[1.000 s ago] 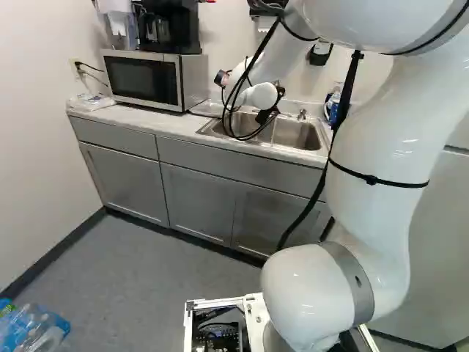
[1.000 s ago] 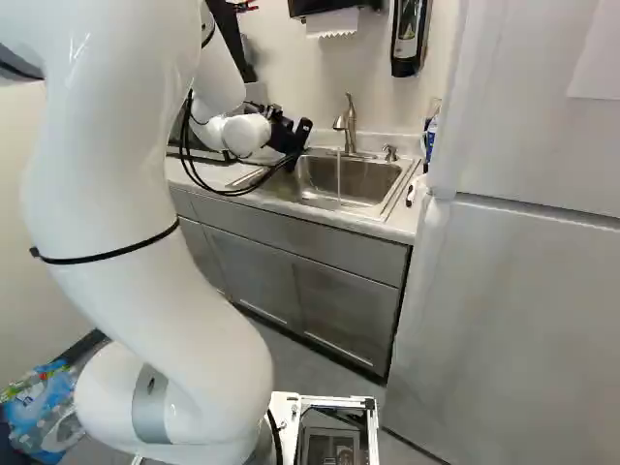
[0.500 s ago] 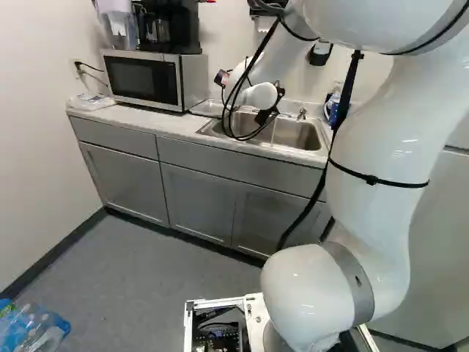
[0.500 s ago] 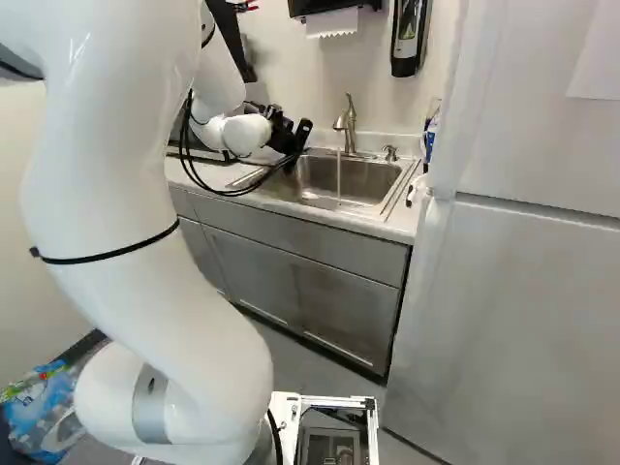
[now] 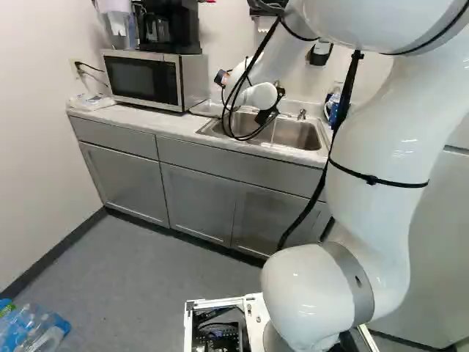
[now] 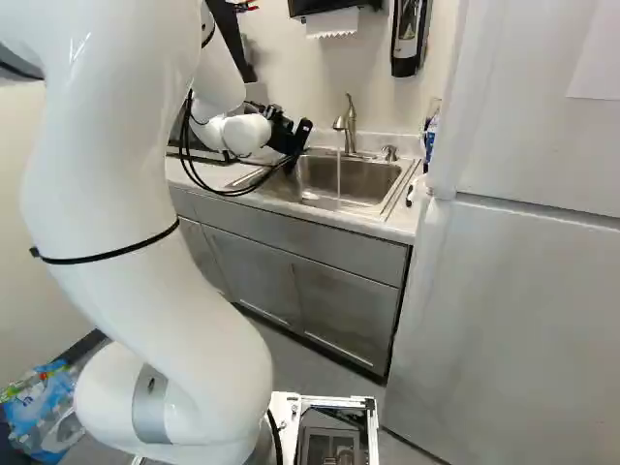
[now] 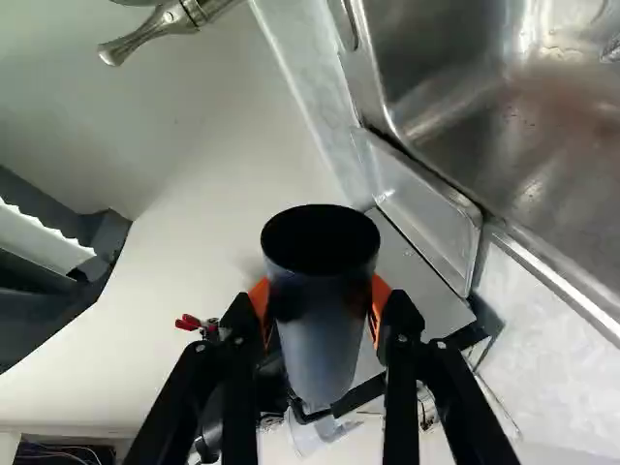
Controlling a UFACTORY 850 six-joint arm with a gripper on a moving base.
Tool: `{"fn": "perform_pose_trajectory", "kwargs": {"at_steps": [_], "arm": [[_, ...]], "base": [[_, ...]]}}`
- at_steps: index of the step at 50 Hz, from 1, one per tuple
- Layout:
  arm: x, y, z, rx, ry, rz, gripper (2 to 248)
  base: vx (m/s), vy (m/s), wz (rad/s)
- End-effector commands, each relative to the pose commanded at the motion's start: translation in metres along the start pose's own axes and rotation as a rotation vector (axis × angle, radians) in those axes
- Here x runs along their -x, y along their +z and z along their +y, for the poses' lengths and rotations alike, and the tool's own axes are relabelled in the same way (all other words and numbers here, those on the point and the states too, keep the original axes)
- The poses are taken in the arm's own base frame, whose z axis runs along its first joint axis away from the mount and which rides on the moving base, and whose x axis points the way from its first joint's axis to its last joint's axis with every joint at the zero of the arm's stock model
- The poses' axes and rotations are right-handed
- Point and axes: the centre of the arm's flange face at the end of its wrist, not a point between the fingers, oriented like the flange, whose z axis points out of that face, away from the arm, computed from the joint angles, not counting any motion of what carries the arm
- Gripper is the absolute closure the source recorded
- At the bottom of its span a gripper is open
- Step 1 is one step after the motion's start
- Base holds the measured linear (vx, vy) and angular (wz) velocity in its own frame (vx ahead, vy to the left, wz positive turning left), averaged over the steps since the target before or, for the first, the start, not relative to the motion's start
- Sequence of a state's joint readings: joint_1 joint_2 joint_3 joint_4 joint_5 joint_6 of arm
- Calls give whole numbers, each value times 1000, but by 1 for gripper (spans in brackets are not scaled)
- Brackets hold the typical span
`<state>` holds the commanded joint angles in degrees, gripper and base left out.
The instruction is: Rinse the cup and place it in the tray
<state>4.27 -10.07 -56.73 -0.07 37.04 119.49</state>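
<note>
A smooth dark cup (image 7: pixel 320 344), pinched on both sides by the gripper (image 7: pixel 320 305) near the sink (image 6: pixel 366 180), looks light and stiff but probably slippery when wet, so its middle seems the safest hold.

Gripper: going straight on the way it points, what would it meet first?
Probably the wall, with the held cup leading; depth is unclear, so the microwave beside that line might catch it first.

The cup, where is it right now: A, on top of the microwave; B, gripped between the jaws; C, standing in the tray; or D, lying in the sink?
B: the wrist view shows the cup between the jaws, orange pads on two sides.
</note>
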Motion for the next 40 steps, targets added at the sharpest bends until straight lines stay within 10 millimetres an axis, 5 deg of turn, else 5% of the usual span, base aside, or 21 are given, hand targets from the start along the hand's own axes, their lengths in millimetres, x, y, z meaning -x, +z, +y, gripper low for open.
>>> {"fn": "perform_pose_trajectory", "kwargs": {"at_steps": [40], "arm": [[0,0,0,0,-406,0,131]], "base": [[0,0,0]]}}
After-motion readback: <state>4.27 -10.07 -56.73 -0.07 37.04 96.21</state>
